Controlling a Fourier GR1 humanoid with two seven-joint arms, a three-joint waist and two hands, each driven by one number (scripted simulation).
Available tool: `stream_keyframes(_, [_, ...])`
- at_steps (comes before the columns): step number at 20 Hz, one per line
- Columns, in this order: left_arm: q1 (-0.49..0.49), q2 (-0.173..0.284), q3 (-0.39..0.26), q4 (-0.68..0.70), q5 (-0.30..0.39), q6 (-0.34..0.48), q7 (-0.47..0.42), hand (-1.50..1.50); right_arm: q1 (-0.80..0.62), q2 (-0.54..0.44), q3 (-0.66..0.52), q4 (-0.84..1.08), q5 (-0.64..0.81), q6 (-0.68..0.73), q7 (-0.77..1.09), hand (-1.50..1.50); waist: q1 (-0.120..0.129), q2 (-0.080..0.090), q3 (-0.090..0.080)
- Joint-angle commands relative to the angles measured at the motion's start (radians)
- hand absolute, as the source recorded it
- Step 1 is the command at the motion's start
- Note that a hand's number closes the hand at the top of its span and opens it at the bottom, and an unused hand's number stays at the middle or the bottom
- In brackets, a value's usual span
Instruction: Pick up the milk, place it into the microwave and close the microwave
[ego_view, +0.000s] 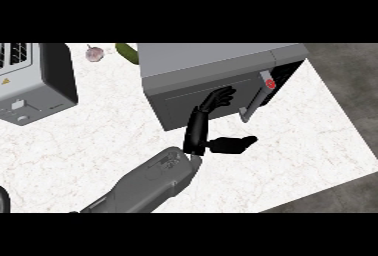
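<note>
At frame centre, my left hand (214, 102), fingers spread straight, presses the microwave (214, 62) door (199, 102); pushing off-centre, I risk sliding the unit before it latches.

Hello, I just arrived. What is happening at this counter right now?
A robot hand is stretched out, its straight fingers touching the grey door of the microwave on the white counter. The door looks almost closed. No milk is visible from here. This is the left hand. A toaster-like appliance stands at the left, with small vegetables behind.
</note>
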Motion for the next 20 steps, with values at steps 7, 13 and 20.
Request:
stream_keyframes(7, [-0.082,0.001,0.063,0.038,0.115,0.054,-0.054,-1.5,-0.089,-0.055,-0.031,0.016,0.074,-0.044,0.007,1.5,0.005,0.025,0.001])
stream_keyframes(13, [-0.086,0.001,0.056,0.056,0.15,0.051,-0.088,-1.5,-0.134,-0.074,-0.038,0.032,0.078,-0.049,0.006,1.5,0.004,0.033,0.002])
stream_keyframes(20, [-0.103,0.001,0.055,0.07,0.198,0.038,-0.108,-1.5,-0.174,-0.09,-0.034,0.063,0.088,-0.052,0.015,1.5,0.005,0.037,0.003])
